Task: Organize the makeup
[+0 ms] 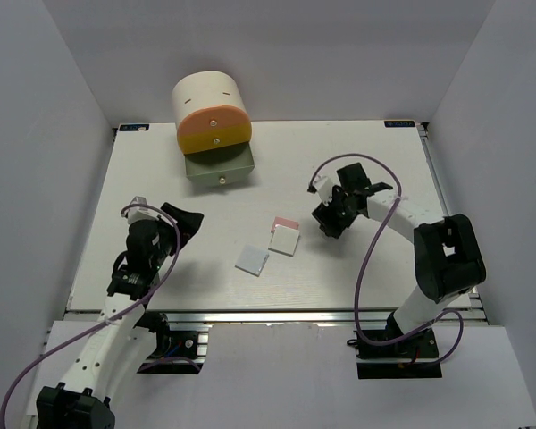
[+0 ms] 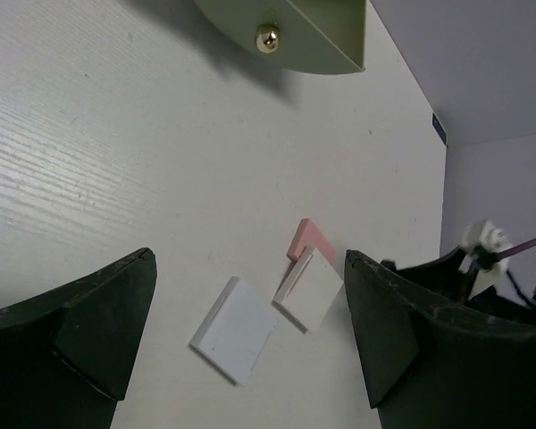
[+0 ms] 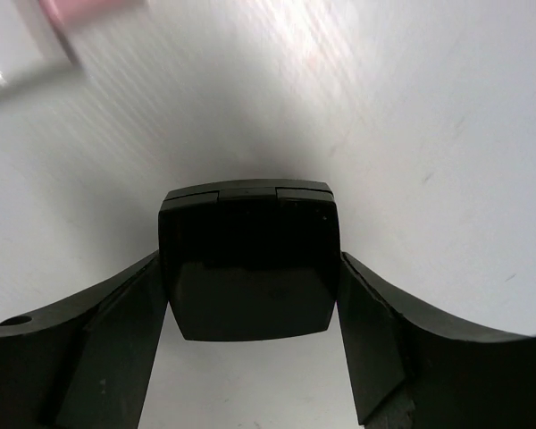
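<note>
A black rounded-square compact (image 3: 248,264) sits between my right gripper's (image 3: 250,304) fingers (image 3: 116,349), which press against both of its sides just above the table. From above, the right gripper (image 1: 329,219) is right of the squares, and the compact is hidden under it. One white square (image 1: 252,259) lies flat mid-table. A second white square (image 1: 284,240) overlaps a pink square (image 1: 286,221). My left gripper (image 1: 183,223) is open at the left, with nothing between its fingers. Its wrist view frames the white square (image 2: 235,329), the other white square (image 2: 310,290) and the pink square (image 2: 305,238).
A big cream cylinder with orange-yellow fronts (image 1: 213,112) stands at the back. Its green bottom drawer (image 1: 219,167) is pulled open toward me; that drawer front with its brass knob (image 2: 268,37) shows in the left wrist view. White walls enclose the table on three sides.
</note>
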### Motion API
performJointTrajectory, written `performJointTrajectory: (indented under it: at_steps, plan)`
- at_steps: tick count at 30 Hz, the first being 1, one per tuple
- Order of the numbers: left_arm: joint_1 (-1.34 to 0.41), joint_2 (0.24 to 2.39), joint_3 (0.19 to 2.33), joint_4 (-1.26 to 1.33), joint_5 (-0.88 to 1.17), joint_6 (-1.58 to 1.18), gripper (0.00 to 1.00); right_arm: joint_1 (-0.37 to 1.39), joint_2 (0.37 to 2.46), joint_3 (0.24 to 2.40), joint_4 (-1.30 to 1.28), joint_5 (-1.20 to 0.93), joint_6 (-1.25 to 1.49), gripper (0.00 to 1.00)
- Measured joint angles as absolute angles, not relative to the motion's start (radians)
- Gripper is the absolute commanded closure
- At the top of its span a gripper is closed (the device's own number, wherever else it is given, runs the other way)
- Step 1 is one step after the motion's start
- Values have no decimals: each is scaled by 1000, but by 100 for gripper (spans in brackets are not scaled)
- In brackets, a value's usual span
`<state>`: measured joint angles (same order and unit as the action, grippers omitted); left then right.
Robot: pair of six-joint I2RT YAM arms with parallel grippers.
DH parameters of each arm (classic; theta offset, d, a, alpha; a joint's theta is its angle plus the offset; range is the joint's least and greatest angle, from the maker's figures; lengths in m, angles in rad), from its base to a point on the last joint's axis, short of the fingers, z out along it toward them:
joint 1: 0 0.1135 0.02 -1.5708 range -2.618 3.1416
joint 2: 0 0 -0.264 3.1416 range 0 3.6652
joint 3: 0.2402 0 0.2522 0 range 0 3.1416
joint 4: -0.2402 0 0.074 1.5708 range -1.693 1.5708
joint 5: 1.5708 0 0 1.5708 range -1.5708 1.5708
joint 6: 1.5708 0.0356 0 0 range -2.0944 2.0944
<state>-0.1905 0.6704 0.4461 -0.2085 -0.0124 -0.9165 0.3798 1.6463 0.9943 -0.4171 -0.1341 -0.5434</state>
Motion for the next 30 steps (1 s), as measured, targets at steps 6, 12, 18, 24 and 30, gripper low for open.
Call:
performJointTrajectory:
  at_steps: [6, 12, 18, 24, 30]
  plan:
    - [-191, 644, 399, -207, 39, -898, 5, 439, 1689, 1316, -419, -260, -547, 100]
    - [-192, 599, 392, -218, 53, -886, 5, 564, 1839, 1644, -250, -293, -371, 100]
    - [-192, 548, 378, -236, 54, -883, 6, 652, 2063, 1877, -115, -208, -176, 100]
    - [-192, 524, 372, -266, 65, -874, 5, 688, 2238, 1969, 14, -89, -75, 100]
    - [-192, 518, 371, -292, 76, -864, 5, 694, 2352, 2049, 67, -36, -25, 79]
